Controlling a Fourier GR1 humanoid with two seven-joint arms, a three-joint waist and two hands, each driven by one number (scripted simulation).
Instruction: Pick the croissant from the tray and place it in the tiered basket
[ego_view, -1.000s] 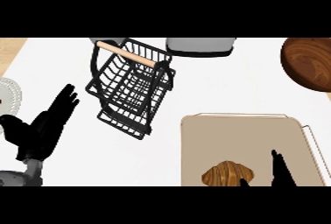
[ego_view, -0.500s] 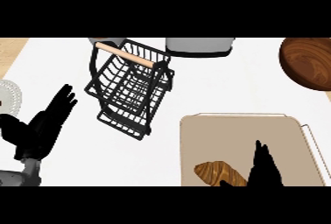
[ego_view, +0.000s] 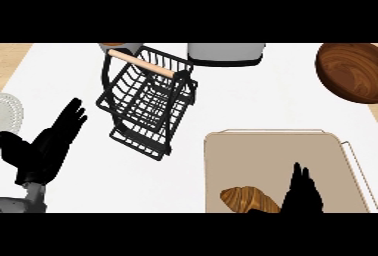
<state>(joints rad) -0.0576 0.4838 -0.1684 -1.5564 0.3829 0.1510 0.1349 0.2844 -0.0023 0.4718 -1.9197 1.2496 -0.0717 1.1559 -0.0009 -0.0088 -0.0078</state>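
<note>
Hovering straight-fingered and empty just beside the croissant (ego_view: 247, 198) at the tray's (ego_view: 280, 134) near edge, the right hand (ego_view: 301, 192) seemed set to grasp it (basket (ego_view: 148, 105) beyond the tray's far-left corner); the left hand (ego_view: 50, 145) rested open at the counter's (ego_view: 244, 107) left edge.

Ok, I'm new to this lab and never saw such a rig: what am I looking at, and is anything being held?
There is one view, as from a humanoid robot's head, looking steeply down on a white counter. The black shapes are its hands. The left hand rests open at the left. The right hand, fingers straight, is over the beige tray, beside the croissant. Nothing is held. Also there: a black wire basket, a wooden bowl, a grey container and a white plate.
</note>
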